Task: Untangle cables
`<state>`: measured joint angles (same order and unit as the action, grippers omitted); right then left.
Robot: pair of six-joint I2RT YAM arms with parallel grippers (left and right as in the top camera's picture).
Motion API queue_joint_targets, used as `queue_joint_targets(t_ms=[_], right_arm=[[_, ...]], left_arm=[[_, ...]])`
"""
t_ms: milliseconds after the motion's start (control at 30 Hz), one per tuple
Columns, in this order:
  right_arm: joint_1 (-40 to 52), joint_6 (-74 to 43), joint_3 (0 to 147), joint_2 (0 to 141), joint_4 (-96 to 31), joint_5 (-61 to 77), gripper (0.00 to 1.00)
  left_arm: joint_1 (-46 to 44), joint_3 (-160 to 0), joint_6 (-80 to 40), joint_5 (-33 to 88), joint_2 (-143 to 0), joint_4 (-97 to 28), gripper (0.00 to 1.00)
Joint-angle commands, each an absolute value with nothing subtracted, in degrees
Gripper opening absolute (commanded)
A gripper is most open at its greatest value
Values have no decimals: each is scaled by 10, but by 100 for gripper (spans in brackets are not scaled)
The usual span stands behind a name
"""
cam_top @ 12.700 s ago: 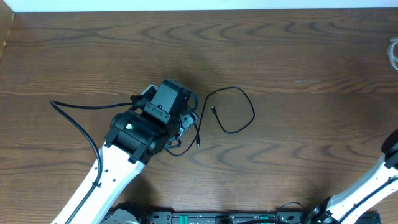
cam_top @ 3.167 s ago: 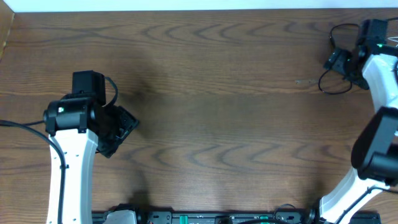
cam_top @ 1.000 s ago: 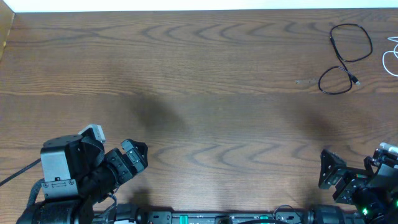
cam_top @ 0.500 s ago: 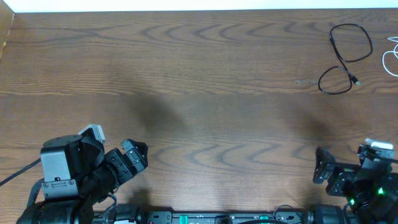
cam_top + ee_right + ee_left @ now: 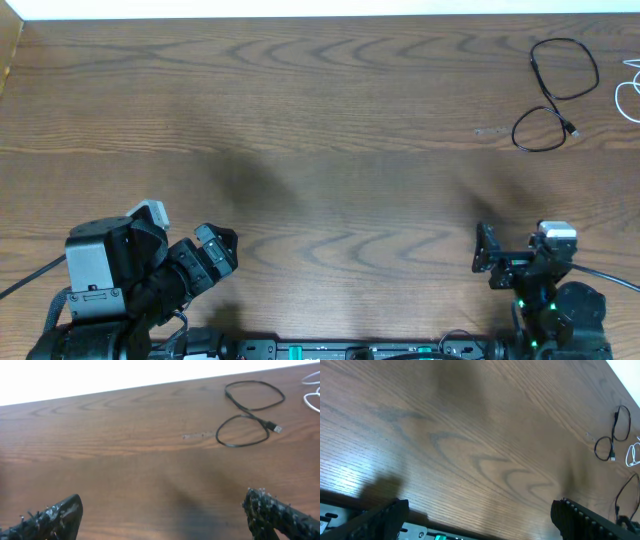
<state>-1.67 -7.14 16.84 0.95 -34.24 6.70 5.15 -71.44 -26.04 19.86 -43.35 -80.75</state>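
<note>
Overhead view: left gripper (image 5: 208,256) is raised high at the near left edge of the brown wood-grain table (image 5: 320,120), jaws spread wide. Right gripper (image 5: 488,258) is sitting at the near right edge, jaws also spread wide. Thin black cable (image 5: 549,98) is lying in two loops at the far right corner. Thin white cable (image 5: 618,100) is lying just beside it at the table's right edge, apart from it.

Left wrist view: left gripper (image 5: 480,506) is pointing across the table, with both cables (image 5: 612,442) (image 5: 632,452) far off at the upper right.

Right wrist view: right gripper (image 5: 161,502) is facing the black cable (image 5: 248,410) directly, showing its small plug end; the white cable (image 5: 311,402) is cut off by the frame edge.

Compared with half a second earlier, the right arm is sitting farther left along the near edge; the left arm and both cables are lying unchanged.
</note>
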Motion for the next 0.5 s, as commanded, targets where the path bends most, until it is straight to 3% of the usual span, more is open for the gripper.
queue_joint_targets(t_ms=[0,267,467], right_arm=[[-14,-66,134,3,-302,80,99],[-14,-66,47,3,-139,112,99],[-9,-50,31,3,-100,109,99]], left_arm=[[53,-715,-253,203,-433,-808,96],[53,-715,-253,203,-433,-808,96],[53,-715,-253,203,-433,-808,96]])
